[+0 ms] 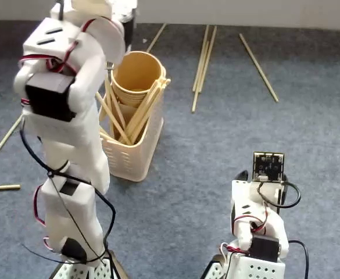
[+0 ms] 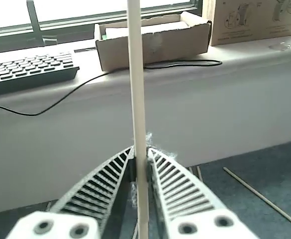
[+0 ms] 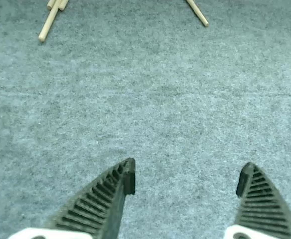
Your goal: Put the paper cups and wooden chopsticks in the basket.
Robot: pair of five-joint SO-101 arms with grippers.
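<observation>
Toward the far left of the grey carpeted bench (image 1: 216, 133), the cream slatted plastic basket (image 1: 136, 160) holds stacked tan paper cups (image 1: 136, 72) and a sheaf of pale wooden chopsticks (image 1: 142, 110) leaning against them, while more loose wooden sticks (image 1: 203, 58) lie farther back and to the right. The left claw (image 2: 141, 164) is clamped on one upright wooden chopstick (image 2: 137, 89). The right claw (image 3: 185, 181), at the near right, hangs with its jaws apart over bare grey carpet.

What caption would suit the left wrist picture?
Left claw clamped on a wooden chopstick, keyboard and cardboard box beyond.
</observation>
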